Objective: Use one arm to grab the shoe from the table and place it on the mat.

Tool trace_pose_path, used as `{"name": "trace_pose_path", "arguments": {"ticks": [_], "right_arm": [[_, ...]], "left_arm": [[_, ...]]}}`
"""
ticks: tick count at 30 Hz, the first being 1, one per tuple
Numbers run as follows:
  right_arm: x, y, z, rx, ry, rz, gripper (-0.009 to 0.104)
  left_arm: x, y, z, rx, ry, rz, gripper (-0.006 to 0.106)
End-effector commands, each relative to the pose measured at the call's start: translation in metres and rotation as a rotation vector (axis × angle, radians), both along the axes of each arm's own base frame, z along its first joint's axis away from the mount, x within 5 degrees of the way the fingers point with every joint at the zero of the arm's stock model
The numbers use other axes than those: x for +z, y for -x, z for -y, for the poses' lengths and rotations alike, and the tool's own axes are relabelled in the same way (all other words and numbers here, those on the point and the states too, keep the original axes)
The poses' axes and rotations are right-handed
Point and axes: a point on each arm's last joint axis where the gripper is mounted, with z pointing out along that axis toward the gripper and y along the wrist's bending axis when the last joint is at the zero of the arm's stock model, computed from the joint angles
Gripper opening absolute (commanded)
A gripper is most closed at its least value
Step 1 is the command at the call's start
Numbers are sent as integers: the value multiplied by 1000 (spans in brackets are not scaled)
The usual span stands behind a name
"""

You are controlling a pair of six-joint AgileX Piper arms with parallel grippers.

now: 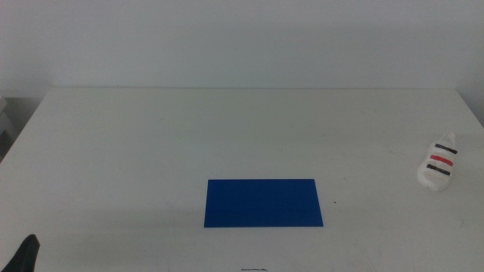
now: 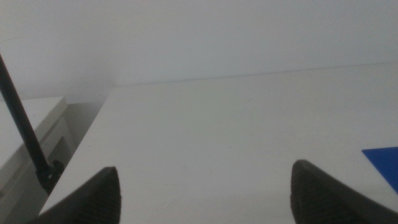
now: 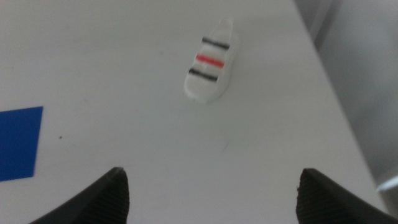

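The small white shoe (image 1: 438,163) with two dark straps and one red strap lies on the white table (image 1: 227,136) near its right edge. It also shows in the right wrist view (image 3: 211,62), ahead of my right gripper (image 3: 211,193), whose jaws stand wide apart and empty. The dark-blue mat (image 1: 262,202) lies flat at the front middle; a corner shows in the left wrist view (image 2: 384,163) and an edge in the right wrist view (image 3: 18,143). My left gripper (image 2: 205,193) is open and empty over the table's left part; its tip (image 1: 26,253) shows at the bottom left.
The table's right edge (image 3: 323,68) runs close beside the shoe. The table's left edge (image 2: 87,149) drops to a pale cabinet (image 2: 37,124) with a dark thin rod (image 2: 22,124) in front of it. A white wall stands behind the table.
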Motion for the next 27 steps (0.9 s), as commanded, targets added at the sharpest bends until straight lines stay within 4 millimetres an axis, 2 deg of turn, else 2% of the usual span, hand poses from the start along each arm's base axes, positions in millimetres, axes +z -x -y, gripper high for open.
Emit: {"name": "trace_pose_path", "arguments": {"ticks": [1,6,8,13,17,27], "right_arm": [[17,-16,-1,-14,-37,18,91],[23,-37,-3,-90,-176,-154,91],[24,-46,-3,-92,-181,-210,91],[25,-68,-4,-96,-202,-241,91],[20,-74,-7,-98,-261,-263,91],[1,-88,-6,-111,-244,-385,91]], "left_arm": [[10,1,0,-4,25,106,94],[10,1,0,-4,25,106,94],[10,1,0,-4,25,106,94],[10,1,0,-4,25,106,94],[10,1,0,-4,25,106,94],[10,1,0,-4,25,106,94]]}}
